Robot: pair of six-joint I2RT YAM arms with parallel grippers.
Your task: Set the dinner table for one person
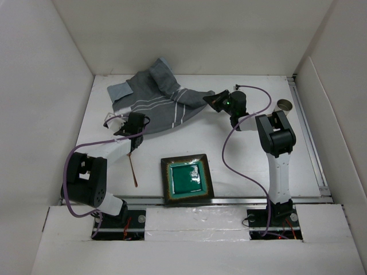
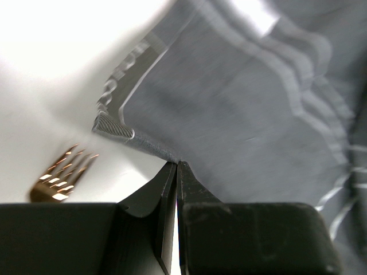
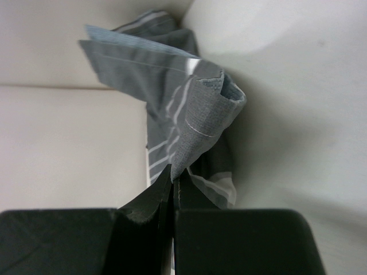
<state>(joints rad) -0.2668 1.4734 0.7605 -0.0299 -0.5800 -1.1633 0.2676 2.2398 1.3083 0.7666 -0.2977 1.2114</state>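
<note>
1. Left claw [image 2: 176,165]: fingers pressed together, pinching the hem of the cloth [image 1: 157,97].
2. Fork [image 1: 133,169]: copper-coloured, lying flat on the table [image 1: 298,160]. It sits left of the plate and apart from it. Its tines show just beside the left claw in the wrist view.
3. Cloth: grey with white stripes, rumpled at the far side of the table, held between the two claws.
4. Plate [image 1: 187,177]: square, green centre with a dark rim, at the near edge midway between the arm bases.
5. Right claw [image 3: 173,171]: fingers pressed together, pinching a folded corner of the cloth, held raised.
6. Tin [image 1: 284,105]: upright at the far right of the table.
</note>
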